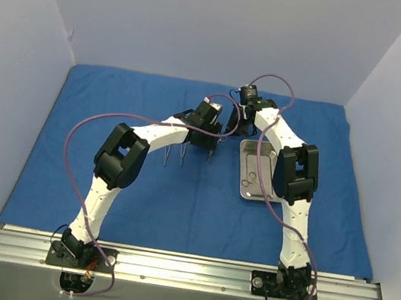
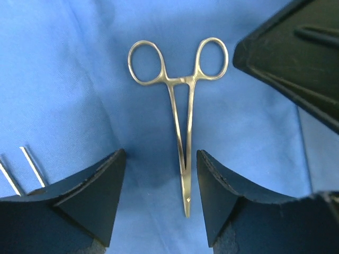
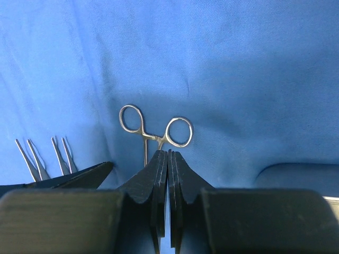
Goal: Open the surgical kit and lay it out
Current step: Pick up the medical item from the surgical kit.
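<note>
The deep-blue drape lies spread flat over the table. On it lies a silver ring-handled instrument, rings pointing away from my left wrist camera. My left gripper is open, one finger on each side of the instrument's tip without touching it. My right gripper is shut with nothing in it, its tips just short of the same instrument's rings. Two more instruments lie to the left. The steel tray sits to the right, partly under the right arm.
The two tips of one of the other instruments show close beside my left gripper's finger. The right gripper's dark body hangs just beyond the rings. Grey walls enclose the table on three sides.
</note>
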You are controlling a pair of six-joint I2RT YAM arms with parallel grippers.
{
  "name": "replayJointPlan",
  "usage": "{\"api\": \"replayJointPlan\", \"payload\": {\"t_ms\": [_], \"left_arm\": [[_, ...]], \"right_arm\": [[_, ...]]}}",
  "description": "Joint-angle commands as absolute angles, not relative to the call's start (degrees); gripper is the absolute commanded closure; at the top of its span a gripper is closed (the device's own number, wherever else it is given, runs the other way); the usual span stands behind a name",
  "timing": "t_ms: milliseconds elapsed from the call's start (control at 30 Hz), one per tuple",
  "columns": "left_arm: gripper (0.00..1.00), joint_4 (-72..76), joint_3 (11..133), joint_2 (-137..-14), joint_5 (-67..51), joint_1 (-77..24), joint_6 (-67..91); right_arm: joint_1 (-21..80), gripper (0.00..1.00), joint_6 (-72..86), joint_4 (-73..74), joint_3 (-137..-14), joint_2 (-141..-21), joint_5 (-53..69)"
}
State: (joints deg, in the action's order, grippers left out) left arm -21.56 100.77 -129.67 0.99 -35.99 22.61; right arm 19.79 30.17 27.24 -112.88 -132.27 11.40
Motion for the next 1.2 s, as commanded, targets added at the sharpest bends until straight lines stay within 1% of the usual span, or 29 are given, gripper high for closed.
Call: {"api": "replayJointPlan", "payload": {"t_ms": [0, 233, 300, 400, 500, 600, 767, 1167], "left_arm": [[0.35, -20.04, 103.53, -130.6, 2.37, -36.91, 23.38], [0.36, -19.42, 103.09, -129.99, 3.86, -37.79, 23.03], [0.38, -20.12, 103.88, -130.96, 3.78, -37.79, 23.2], [0.39, -19.6, 103.19, -130.61, 4.3, -37.88, 23.47], [0.4, -20.65, 104.32, -130.95, 5.27, -38.14, 22.77], [0.42, -22.49, 105.9, -132.45, 6.85, -38.5, 21.8], [0.49, -23.91, 106.96, -133.07, 10.19, -39.46, 21.1], [0.5, -26.54, 107.84, -134.74, 13.62, -40.78, 20.48]], "right_arm": [[19.34, 1.0, 30.41, 28.83, -113.38, -129.9, 12.3], [17.85, 1.0, 31.29, 28.21, -112.59, -128.67, 10.99], [17.23, 1.0, 31.46, 28.47, -112.59, -128.41, 10.99], [16.88, 1.0, 30.85, 29.09, -113.99, -128.93, 10.9], [16.53, 0.95, 31.81, 29.09, -114.43, -129.02, 10.99], [15.91, 0.94, 32.69, 28.48, -113.91, -128.06, 10.64], [14.42, 0.95, 32.7, 27.86, -112.33, -126.21, 9.93], [12.48, 0.97, 32.17, 26.81, -108.9, -124.1, 10.63]]}}
